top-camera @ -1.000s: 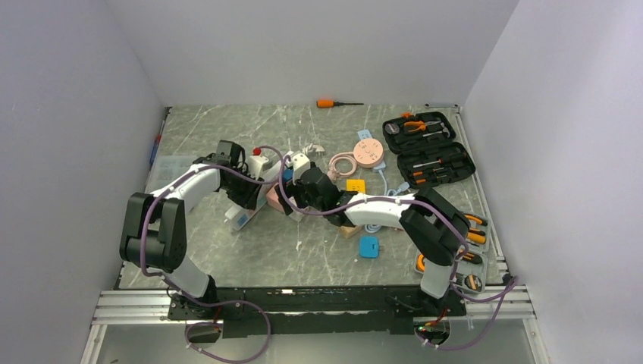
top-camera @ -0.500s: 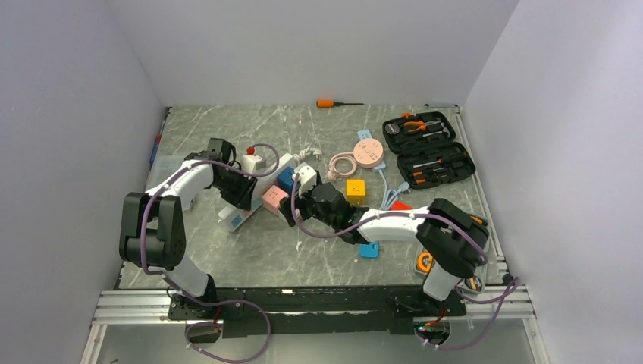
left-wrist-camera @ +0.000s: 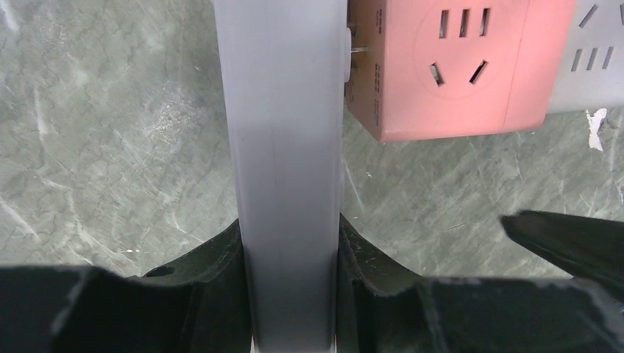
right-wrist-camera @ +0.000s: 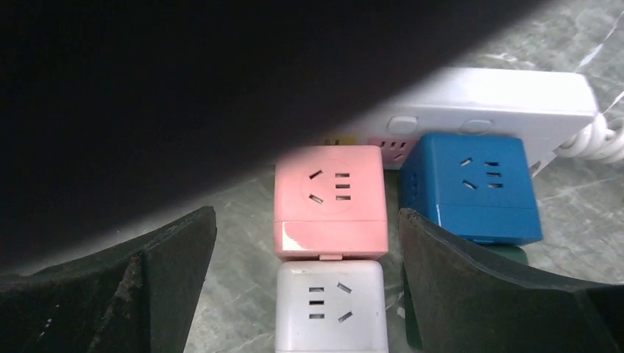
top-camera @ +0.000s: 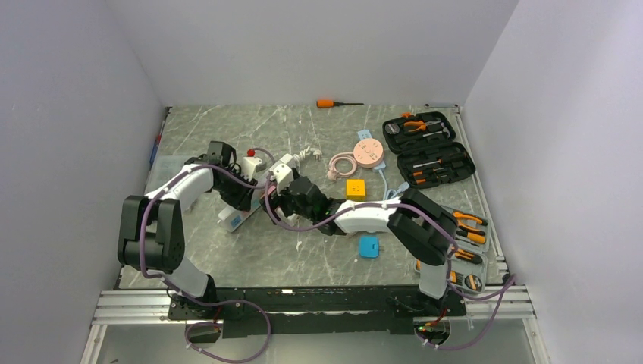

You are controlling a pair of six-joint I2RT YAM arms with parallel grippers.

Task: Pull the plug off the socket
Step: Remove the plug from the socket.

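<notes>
The socket (left-wrist-camera: 291, 147), a long white power strip, runs between the fingers of my left gripper (left-wrist-camera: 291, 294), which is shut on it; in the top view its near end (top-camera: 236, 218) sticks out below that gripper (top-camera: 241, 196). A pink cube plug (left-wrist-camera: 449, 66) sits in the strip's side, its prongs partly showing. A white cube (right-wrist-camera: 331, 309) is stuck onto the pink one (right-wrist-camera: 331, 198), and a blue cube plug (right-wrist-camera: 471, 187) sits beside them on the strip (right-wrist-camera: 508, 95). My right gripper (right-wrist-camera: 305, 217) is open, its fingers (right-wrist-camera: 169, 279) on either side of the pink and white cubes without touching them.
A yellow cube (top-camera: 355, 186) lies loose behind the right forearm and a small blue plug (top-camera: 368, 246) in front of it. The round pink disc with coiled cable (top-camera: 369, 152), an open black tool case (top-camera: 428, 149), a tool tray (top-camera: 466, 243) and an orange screwdriver (top-camera: 326, 103) lie farther back and right.
The right arm has swung left, bringing its open gripper around the cubes on the strip. The left gripper has kept its hold on the strip, shifting only slightly.
</notes>
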